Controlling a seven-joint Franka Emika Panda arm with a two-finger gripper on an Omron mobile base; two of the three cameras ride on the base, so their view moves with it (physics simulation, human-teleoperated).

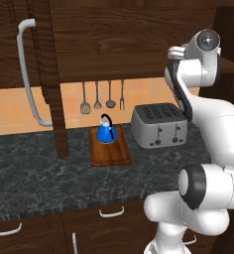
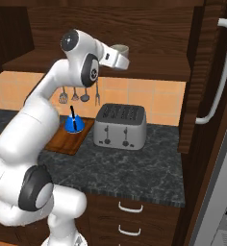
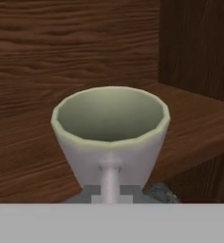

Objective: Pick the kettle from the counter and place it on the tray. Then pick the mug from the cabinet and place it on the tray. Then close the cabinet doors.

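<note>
- Dark marbled counter (image 1: 34, 168): kettle (image 1: 107, 131) sits on the tray (image 1: 110, 153), toaster (image 1: 159, 125) just beside.
- Gripper (image 2: 121, 55) pinches the mug (image 3: 110, 128) by its handle, over the cabinet (image 3: 47, 137) shelf.
- Cabinet doors (image 2: 209, 77) stand open.

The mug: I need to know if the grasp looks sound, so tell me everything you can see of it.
The mug is plain grey-beige, matte like ceramic, with a faceted rim and an empty bowl. It stands upright inside the cabinet, on or just above the wooden shelf. Its handle faces the hand camera, and the gripper is shut on that handle. In the right base view it sits at the end of the arm, up under the cabinet.
</note>
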